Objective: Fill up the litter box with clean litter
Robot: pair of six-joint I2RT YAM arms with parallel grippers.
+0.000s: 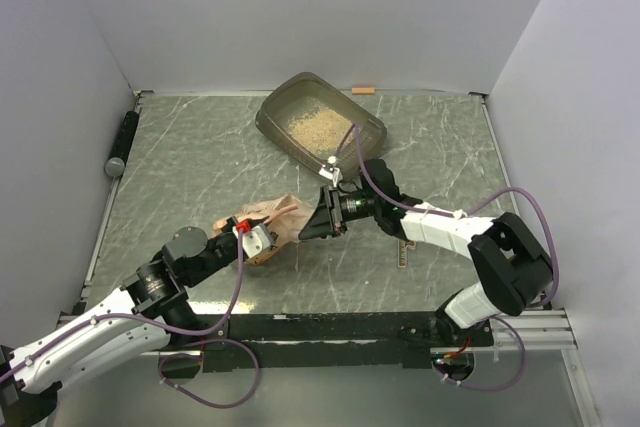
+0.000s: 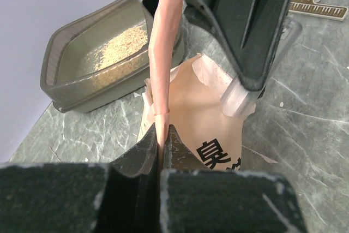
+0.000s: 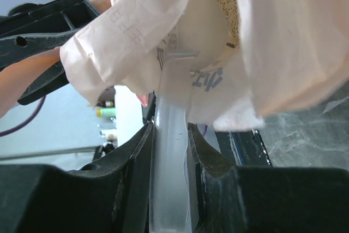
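Top external: the litter box (image 1: 285,142) sits far centre, thinly filled. With your left gripper (image 1: 262,237) pinching the bag (image 1: 283,211) by its lip and your right gripper (image 1: 315,220) clamped on the clear scoop (image 3: 169,135), lift it out level.

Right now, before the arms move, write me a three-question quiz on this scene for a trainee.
1. True or false: the grey-brown rectangular plastic litter box already holds some pale tan litter granules.
2. The left fingers pinch: A) the soft salmon-pink plastic bag; B) the box's rim; C) nothing.
3. What do the right fingers clamp?
Key: 1 true. 2 A. 3 a translucent plastic strip reaching up to the bag.
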